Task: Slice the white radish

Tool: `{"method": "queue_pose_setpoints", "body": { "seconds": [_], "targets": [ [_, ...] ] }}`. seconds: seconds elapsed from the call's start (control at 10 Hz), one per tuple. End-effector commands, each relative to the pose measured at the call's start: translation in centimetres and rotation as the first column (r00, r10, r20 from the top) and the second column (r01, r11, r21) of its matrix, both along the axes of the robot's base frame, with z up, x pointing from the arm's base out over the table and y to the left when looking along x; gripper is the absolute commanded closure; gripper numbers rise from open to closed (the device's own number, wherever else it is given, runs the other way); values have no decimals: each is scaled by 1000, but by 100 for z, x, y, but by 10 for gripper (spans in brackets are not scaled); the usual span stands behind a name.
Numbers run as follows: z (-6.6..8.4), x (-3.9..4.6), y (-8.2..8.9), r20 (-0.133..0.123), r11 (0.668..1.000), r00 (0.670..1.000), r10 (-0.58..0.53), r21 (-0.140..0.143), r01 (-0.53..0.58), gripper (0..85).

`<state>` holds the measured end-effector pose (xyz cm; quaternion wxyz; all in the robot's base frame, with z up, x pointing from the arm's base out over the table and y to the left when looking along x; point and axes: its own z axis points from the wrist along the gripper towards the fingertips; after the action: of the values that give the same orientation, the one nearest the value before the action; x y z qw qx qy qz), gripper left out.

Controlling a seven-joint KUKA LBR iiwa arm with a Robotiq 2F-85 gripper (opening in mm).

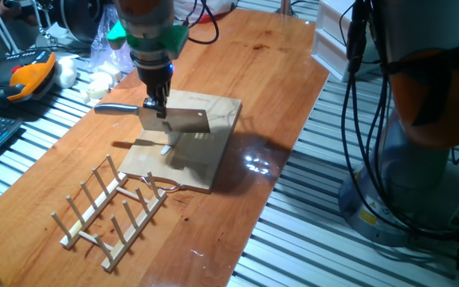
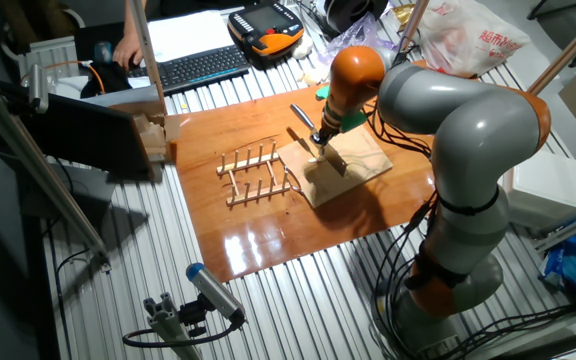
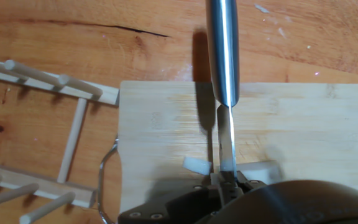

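One small piece of white radish (image 1: 168, 148) lies on the wooden cutting board (image 1: 221, 112), near the middle of its front half, directly under the knife's blade; in the hand view it shows as a pale sliver (image 3: 197, 165) just beside the blade's edge, and a second whitish bit (image 3: 261, 169) sits to the other side of the blade, though whether that is radish or a separate slice is hard to tell. One knife (image 1: 178, 120) is held level above the board, its broad steel blade over the radish and its metal handle (image 1: 116, 108) sticking out past the board's edge toward the left of the surface. The single pincer (image 1: 159, 106) comes straight down from above and is clamped on the blade's top edge, a little way in from the handle. One board lies on the reddish wooden surface (image 1: 269, 72). Just beside the board's front edge stands one wooden dish rack (image 1: 114, 209) with upright pegs, and a thin wire loop (image 1: 159, 186) lies between rack and board. Several rounded white lumps (image 1: 100, 83) sit near the surface's far corner, next to an orange handheld controller (image 1: 24, 78).
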<state>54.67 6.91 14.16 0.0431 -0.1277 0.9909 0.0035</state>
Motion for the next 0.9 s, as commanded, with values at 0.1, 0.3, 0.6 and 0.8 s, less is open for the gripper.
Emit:
{"method": "queue_pose_setpoints", "body": {
  "seconds": [0.1,0.3,0.6,0.8],
  "targets": [
    [-26,-9,-16,2,1000,1000,3,-1,-3,850],
    [-79,-15,-49,9,1000,1000,10,1,-10,850],
    [-211,-22,-82,30,1000,999,19,6,-19,850],
    [-378,-14,-111,56,999,998,25,18,-26,850]
  ]
}}
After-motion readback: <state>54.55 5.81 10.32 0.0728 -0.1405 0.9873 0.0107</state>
